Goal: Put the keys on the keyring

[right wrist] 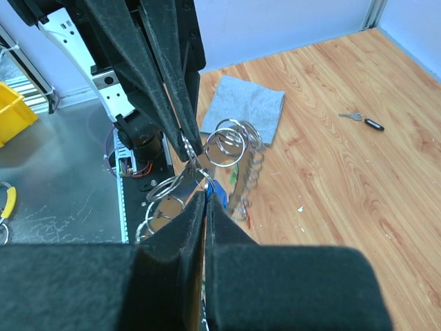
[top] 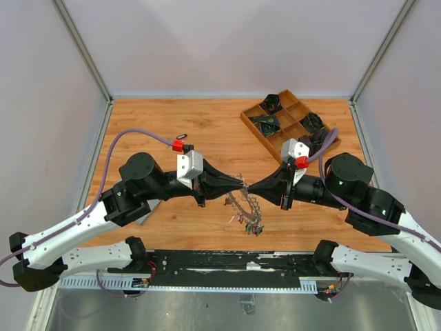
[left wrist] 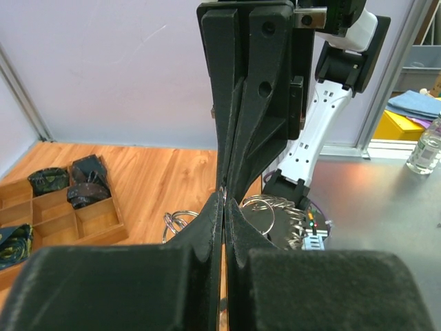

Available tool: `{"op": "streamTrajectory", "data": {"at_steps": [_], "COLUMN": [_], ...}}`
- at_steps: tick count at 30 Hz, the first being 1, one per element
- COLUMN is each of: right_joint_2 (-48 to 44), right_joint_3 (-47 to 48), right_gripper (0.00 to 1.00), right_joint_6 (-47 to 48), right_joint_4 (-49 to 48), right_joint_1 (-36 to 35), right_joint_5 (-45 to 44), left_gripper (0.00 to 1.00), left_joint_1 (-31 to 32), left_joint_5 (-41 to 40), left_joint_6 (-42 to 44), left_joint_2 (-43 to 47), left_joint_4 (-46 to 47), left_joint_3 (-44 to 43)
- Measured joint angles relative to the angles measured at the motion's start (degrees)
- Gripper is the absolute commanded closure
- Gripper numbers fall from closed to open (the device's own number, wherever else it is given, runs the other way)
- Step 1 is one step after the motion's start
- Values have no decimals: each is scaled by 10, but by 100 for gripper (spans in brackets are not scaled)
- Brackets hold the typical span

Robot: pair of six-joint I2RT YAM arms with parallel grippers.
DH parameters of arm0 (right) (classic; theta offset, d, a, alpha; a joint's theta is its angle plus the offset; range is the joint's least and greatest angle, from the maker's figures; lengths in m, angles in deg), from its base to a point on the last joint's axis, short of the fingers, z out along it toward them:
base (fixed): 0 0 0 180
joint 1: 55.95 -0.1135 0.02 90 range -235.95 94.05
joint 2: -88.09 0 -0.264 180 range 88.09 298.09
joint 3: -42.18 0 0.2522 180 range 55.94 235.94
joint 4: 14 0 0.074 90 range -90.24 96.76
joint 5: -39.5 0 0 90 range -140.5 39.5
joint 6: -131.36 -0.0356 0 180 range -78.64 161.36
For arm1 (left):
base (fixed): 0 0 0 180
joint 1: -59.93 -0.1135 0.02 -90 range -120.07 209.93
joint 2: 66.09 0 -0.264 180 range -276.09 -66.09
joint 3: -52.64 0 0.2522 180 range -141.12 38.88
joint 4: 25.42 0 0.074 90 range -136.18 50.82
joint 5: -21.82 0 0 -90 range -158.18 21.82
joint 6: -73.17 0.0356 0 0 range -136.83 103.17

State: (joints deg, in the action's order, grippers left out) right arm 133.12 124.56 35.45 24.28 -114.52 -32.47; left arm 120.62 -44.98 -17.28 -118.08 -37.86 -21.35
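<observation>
From where I sit, the far left has a grey cloth [right wrist: 244, 107] lying flat on the wooden table [top: 207, 124], half under the left arm. Only the right wrist view shows it clearly. Next is a lone key [right wrist: 361, 118] with a black head, lying flat and well apart from everything else, with its blade pointing away from the head along the boards. The left gripper [top: 242, 184] reaches in toward the middle with its fingers pressed together on the wire of the keyring [top: 246, 212]. The keyring hangs from the meeting fingertips at table centre. In the top view its long axis runs from the tips toward the arm bases and slightly right, with keys bristling off its curve. The right wrist view shows what the top one cannot: several loose loops of wire and a blue tag [right wrist: 216, 190] just beside the right fingertips. Any print on the tags is too small for me to read. The right gripper [top: 251, 187] comes in from the other side, tip to tip with the left, its fingers squeezed tight. I cannot tell whether they pinch wire or a key. Far right at the back, a wooden compartment tray [top: 295, 110] sits askew with dark bundles [left wrist: 86, 186] in some of its cells. Both wrist views take in a yellow bin [left wrist: 398, 127], and only the left one a water bottle [left wrist: 427, 148], beyond the table.
</observation>
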Motion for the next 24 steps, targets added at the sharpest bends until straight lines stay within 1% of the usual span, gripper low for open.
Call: {"op": "streamTrajectory", "data": {"at_steps": [5,9,11,17,21,24], "right_joint_2": [17,19,15,-33,-72,-77], "right_joint_3": [3,3,3,2,-12,-19], "right_gripper": [99,89,86,81,79,79], "right_joint_6": [2,6,11,36,53,64], "right_joint_4": [2,2,6,4,-31,-59], "right_joint_1": [0,0,0,0,0,0], "right_joint_5": [7,15,14,-2,-1,12], "left_gripper": [99,99,99,99,100,99], "left_joint_1": [0,0,0,0,0,0], "left_joint_5": [0,0,0,1,7,14], "left_joint_6": [0,0,0,0,-2,-7], "left_joint_2": [0,0,0,0,0,0], "left_joint_4": [-6,-7,-5,3,8,14], "left_joint_3": [0,1,1,1,1,1]}}
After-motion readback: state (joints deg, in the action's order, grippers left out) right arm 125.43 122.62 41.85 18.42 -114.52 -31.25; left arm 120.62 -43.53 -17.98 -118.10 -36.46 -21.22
